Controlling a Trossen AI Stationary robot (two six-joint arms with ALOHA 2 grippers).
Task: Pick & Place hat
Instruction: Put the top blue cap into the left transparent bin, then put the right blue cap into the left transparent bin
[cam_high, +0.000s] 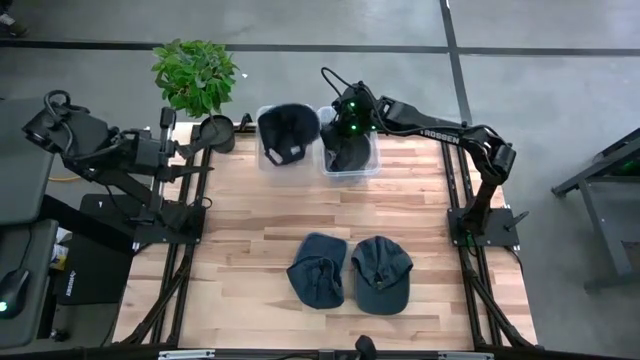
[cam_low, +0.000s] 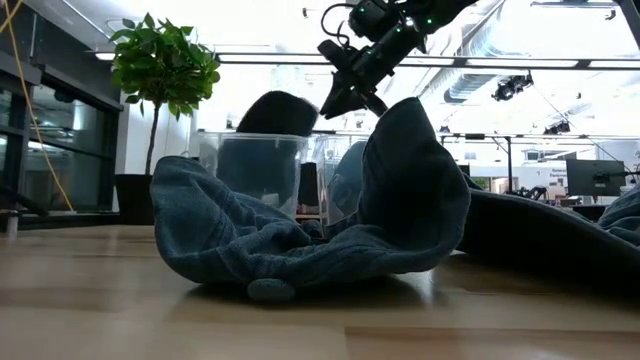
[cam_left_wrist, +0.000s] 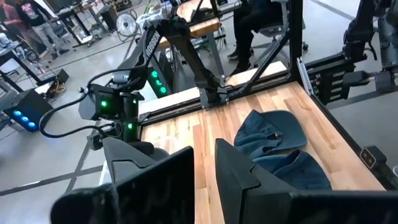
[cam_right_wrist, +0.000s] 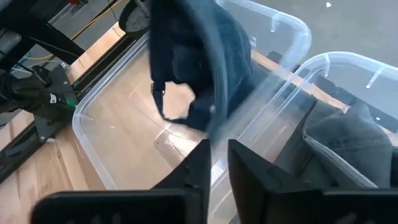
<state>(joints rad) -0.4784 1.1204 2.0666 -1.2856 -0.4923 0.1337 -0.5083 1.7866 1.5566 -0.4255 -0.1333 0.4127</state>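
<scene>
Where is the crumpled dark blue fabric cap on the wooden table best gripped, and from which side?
Probably pinch the tall upright fold of the crumpled dark blue fabric cap, coming straight down from above: it stands well off the wooden table, while the cap's lower edges lie flat on the wood.

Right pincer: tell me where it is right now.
In the high view the right pincer is at the table's far edge, over the right-hand clear bin, letting go of a dark hat, beside the other bin.
</scene>
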